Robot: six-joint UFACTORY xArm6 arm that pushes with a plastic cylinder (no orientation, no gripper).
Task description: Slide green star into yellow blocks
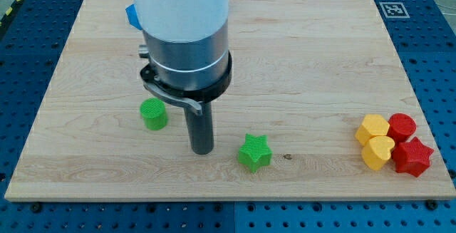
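The green star (pixel 255 152) lies on the wooden board (pixel 299 62) near the view's bottom, a little right of centre. My tip (pixel 202 149) rests on the board just left of the star, a small gap apart. Two yellow blocks sit at the view's bottom right: a yellow hexagon (pixel 372 129) and a yellow heart-like block (pixel 377 152) right below it, touching. They lie far to the right of the star.
A green cylinder (pixel 153 114) stands left of my tip. A red cylinder (pixel 402 127) and a red star (pixel 412 156) touch the yellow blocks on their right. A blue block (pixel 132 14) shows partly behind the arm at the view's top left.
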